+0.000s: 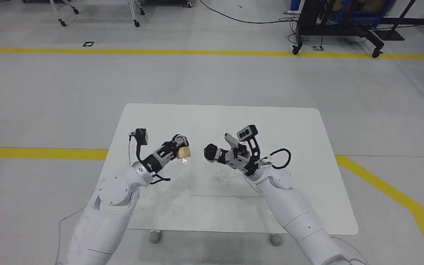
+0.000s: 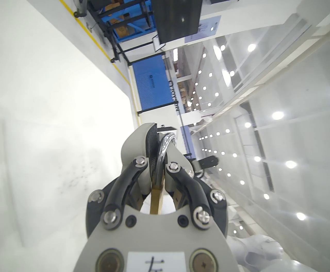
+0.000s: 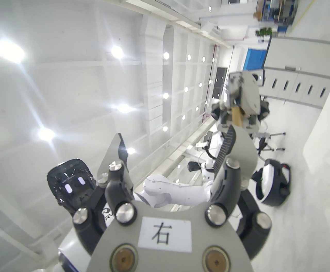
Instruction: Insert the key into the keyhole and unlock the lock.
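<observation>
Left gripper (image 2: 161, 144) was clamped on the lock (image 2: 156, 192), held up above the table (image 1: 291, 132); right gripper (image 3: 175, 144) faced it nearby, fingers apart with nothing between them; insertion looked already done, with the key left in the keyhole.

A white table (image 1: 291, 132) is set on a pale grey floor (image 1: 199, 86). The floor is crossed by a yellow line (image 1: 199, 52) beyond the table, and a second yellow line (image 1: 40, 153) is seen level with it. A black wheeled frame (image 1: 338, 30) is placed at the far right, with a black cable (image 1: 232, 14) laid near it. In the wrist views, round ceiling lights (image 2: 278, 115), a blue panel (image 2: 152, 82), a dark screen (image 2: 178, 19) and white cabinets (image 3: 296, 87) are shown.
</observation>
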`<state>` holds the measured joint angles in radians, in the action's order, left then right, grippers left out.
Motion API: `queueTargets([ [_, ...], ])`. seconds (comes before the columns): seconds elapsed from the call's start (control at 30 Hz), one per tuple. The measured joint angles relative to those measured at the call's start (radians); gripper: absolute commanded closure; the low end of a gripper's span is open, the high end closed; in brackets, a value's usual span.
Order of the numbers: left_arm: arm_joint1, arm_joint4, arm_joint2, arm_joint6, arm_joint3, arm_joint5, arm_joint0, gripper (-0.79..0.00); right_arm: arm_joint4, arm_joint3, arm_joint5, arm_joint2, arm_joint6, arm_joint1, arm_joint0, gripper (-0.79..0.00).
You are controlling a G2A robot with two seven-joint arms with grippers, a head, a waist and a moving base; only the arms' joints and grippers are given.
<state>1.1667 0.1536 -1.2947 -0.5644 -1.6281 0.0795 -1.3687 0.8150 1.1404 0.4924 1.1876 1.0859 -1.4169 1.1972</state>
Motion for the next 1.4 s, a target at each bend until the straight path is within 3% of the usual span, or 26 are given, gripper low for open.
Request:
queueTargets([
  [0.13,-0.004,-0.179,0.061,-0.025,-0.052,-0.192,0.029,0.000,-0.169,0.153,0.108,0.128,-0.124,0.034,0.101,-0.785],
  [0.27,0.003,-0.397,0.173,-0.028,-0.071,-0.365,0.078,0.000,-0.321,0.339,0.098,0.214,-0.243,0.054,0.218,-0.785],
  [0.53,0.038,-0.633,0.398,-0.125,0.006,-0.574,0.238,-0.003,-0.326,0.349,0.093,0.217,-0.246,0.054,0.223,-0.785],
  [0.57,0.045,-0.651,0.426,-0.135,0.022,-0.595,0.261,-0.068,-0.326,0.349,0.093,0.217,-0.247,0.054,0.223,-0.785],
  [0.6,0.051,-0.664,0.446,-0.144,0.037,-0.610,0.278,-0.231,-0.326,0.349,0.093,0.217,-0.247,0.054,0.223,-0.785],
  [0.63,0.056,-0.677,0.465,-0.154,0.053,-0.626,0.294,-0.342,-0.326,0.349,0.093,0.217,-0.247,0.054,0.223,-0.785],
  [0.7,0.068,-0.710,0.511,-0.187,0.096,-0.654,0.330,-0.446,-0.326,0.349,0.093,0.217,-0.247,0.054,0.223,-0.785],
  [0.77,0.079,-0.726,0.549,-0.225,0.132,-0.664,0.358,-0.785,-0.326,0.349,0.093,0.217,-0.247,0.054,0.223,-0.785],
  [0.83,0.086,-0.716,0.562,-0.239,0.150,-0.670,0.368,-0.785,-0.326,0.349,0.093,0.217,-0.247,0.054,0.223,-0.785],
  [1.1,0.077,-0.668,0.483,-0.189,0.118,-0.646,0.316,-0.785,-0.339,0.352,0.082,0.210,-0.258,0.054,0.222,-0.785],
  [1.27,0.039,-0.635,0.311,-0.068,-0.024,-0.538,0.191,-0.785,-0.489,0.367,0.165,0.249,-0.367,0.060,0.222,-0.785],
  [1.4,0.003,-0.711,0.162,0.040,-0.149,-0.406,0.077,-0.785,-0.552,0.418,0.217,0.313,-0.482,0.066,0.255,-0.785],
])
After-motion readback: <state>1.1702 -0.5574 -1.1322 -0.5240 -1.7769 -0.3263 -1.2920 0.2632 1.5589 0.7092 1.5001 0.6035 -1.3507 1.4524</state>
